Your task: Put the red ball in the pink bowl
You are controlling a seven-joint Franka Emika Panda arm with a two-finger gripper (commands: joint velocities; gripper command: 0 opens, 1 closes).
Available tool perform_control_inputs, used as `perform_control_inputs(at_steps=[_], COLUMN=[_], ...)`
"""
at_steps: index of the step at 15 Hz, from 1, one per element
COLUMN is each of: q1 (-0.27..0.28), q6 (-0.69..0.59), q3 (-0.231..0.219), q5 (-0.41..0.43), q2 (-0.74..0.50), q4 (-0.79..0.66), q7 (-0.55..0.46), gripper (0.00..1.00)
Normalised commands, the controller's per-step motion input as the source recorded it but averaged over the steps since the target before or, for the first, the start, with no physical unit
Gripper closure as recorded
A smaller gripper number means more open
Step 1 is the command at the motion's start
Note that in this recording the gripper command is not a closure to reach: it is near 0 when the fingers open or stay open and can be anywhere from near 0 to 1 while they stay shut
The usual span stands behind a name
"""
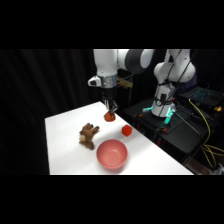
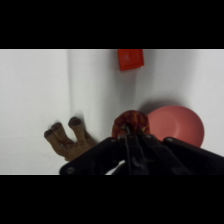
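Note:
The red ball (image 1: pixel 108 118) sits between the tips of my gripper (image 1: pixel 109 113), which is shut on it near the table's far edge. In the wrist view the ball (image 2: pixel 130 121) fills the space just beyond the gripper (image 2: pixel 132 131), partly covered by the black linkage. The pink bowl (image 1: pixel 111 153) stands near the front of the table, below and slightly right of the gripper. The wrist view shows the bowl (image 2: pixel 179 126) to the right of the ball, its left part hidden behind it.
A red-orange cube (image 1: pixel 126 131) lies between the gripper and the bowl, seen at the top in the wrist view (image 2: pixel 131 59). A brown plush toy (image 1: pixel 88 135) lies left of the bowl (image 2: pixel 67 139). Black equipment and cables stand beyond the table's right edge.

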Motion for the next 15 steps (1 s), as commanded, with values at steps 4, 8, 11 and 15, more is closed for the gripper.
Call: perform_control_inputs(at_steps=[4, 8, 11, 15], q1=[0.118, 0.084, 0.036, -0.007], q6=[0.18, 0.32, 0.35, 0.22], q3=[0.103, 0.07, 0.025, 0.023], q5=[0.062, 0.026, 0.014, 0.079], q2=[0.21, 0.37, 0.38, 0.28], q4=[0.21, 0.25, 0.21, 0.16], q7=[-0.05, -0.08, -0.13, -0.19], gripper=[0.13, 0.13, 0.13, 0.13])
